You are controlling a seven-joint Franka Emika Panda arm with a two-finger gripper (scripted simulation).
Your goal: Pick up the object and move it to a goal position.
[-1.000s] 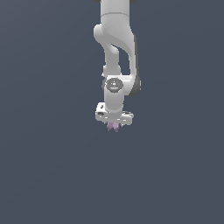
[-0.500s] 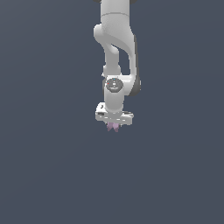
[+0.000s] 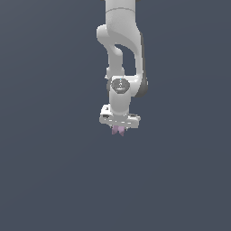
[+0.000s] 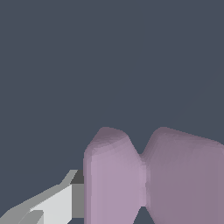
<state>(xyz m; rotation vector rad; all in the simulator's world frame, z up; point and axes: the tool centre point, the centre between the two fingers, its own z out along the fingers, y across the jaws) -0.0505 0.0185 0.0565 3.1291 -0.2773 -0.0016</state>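
Plain grey backdrop | one arm — gripper (image 3: 119, 131) clenched on one pink object (image 4: 148, 179)

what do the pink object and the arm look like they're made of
Pink object: matte, plastic- or rubber-like, with soft even shading and no glints; a simulator render leaves the material open. Arm: smooth white satin shell, like painted plastic or metal, with gentle highlights. One of the fingers looks light grey and flat-shaded.
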